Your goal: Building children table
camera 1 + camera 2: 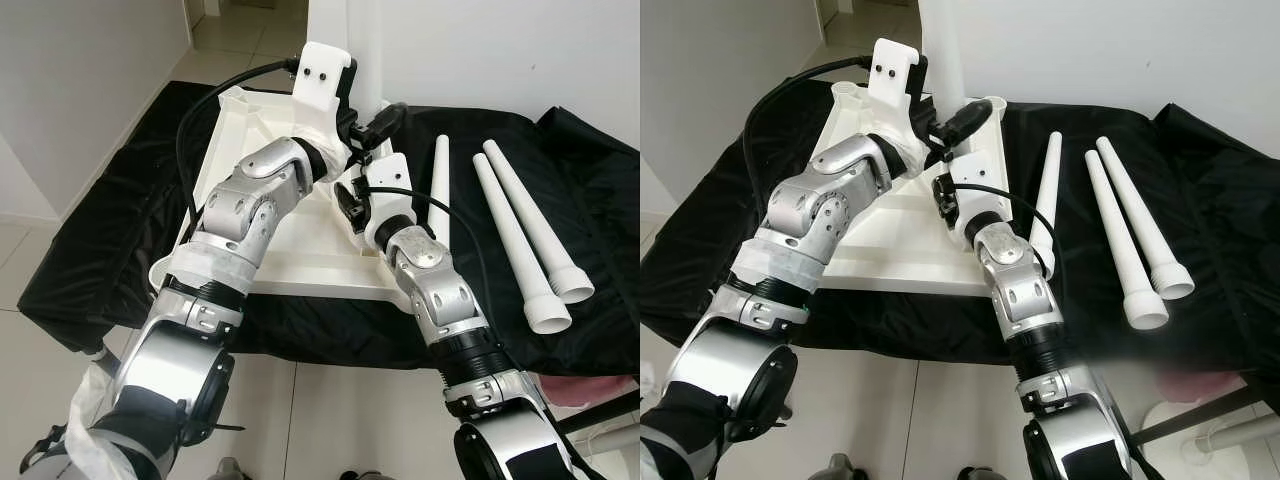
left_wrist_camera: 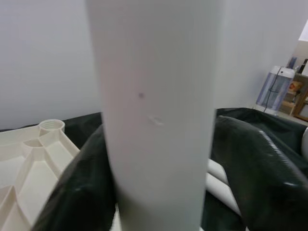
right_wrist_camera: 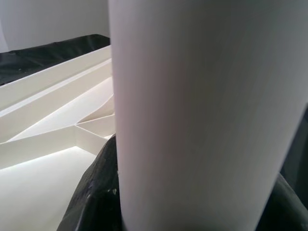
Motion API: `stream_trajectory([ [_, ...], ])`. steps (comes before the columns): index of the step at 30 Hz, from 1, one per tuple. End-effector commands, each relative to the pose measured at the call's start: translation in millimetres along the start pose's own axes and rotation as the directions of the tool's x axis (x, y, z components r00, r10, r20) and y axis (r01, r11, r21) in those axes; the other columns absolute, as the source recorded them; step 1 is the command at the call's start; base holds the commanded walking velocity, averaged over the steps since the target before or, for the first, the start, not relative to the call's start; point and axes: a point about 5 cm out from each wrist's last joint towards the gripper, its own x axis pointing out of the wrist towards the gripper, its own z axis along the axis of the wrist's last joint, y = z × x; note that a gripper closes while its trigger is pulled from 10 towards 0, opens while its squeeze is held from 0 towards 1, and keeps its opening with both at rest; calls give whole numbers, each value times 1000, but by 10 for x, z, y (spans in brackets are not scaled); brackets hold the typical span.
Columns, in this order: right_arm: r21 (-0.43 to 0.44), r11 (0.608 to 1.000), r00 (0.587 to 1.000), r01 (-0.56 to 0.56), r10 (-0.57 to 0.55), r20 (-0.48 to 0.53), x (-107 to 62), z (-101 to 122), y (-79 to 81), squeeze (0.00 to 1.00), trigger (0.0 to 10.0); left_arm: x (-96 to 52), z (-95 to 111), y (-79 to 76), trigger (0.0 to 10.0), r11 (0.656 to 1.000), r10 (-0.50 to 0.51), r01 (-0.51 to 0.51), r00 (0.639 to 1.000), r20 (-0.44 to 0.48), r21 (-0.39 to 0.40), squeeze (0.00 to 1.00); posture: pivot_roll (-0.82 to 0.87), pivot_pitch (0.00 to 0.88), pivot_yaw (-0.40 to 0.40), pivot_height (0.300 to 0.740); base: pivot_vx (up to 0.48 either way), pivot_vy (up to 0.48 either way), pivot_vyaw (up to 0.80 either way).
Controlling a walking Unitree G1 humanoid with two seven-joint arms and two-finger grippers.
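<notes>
Right gripper (image 3: 159,211) at frame centre, low on upright white table leg (image 1: 940,50); black fingers (image 3: 91,192) clamped on leg. Left gripper (image 2: 159,183) just above, upper centre; fingers (image 2: 255,163) also closed around same leg. Upturned white tabletop (image 1: 310,255) lies centre-left on black cloth (image 1: 110,230); leg stands at its near right corner. 3 loose white legs (image 1: 525,240) lie right of tabletop. White wall (image 1: 480,50) across top.
</notes>
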Motion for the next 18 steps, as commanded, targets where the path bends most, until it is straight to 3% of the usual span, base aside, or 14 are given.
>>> stream_trajectory([
  [1,27,999,999,36,-35,-39,4,-48,-44,0,10000,1,77,-94,10000,996,-92,92,995,30,10,1000,-1,63,2,740,0,0,0],
  [6,58,996,997,69,-67,-46,1,-52,-79,0,10000,-24,109,-112,10000,993,-114,112,993,43,41,1000,-1,63,4,740,0,0,0],
  [7,73,993,995,93,-90,-49,-1,-53,-113,0,10000,-43,125,-116,10000,992,-125,122,991,52,44,0,-2,62,2,740,0,0,0],
  [16,162,967,980,198,-193,-47,-34,-47,-274,0,10000,-124,164,-65,10000,992,-125,124,989,77,15,0,-4,57,-9,740,0,0,0],
  [18,189,955,973,230,-229,-28,-67,-35,-338,0,10000,-147,136,-38,10000,995,-97,96,993,72,24,0,-29,53,-42,740,0,0,0],
])
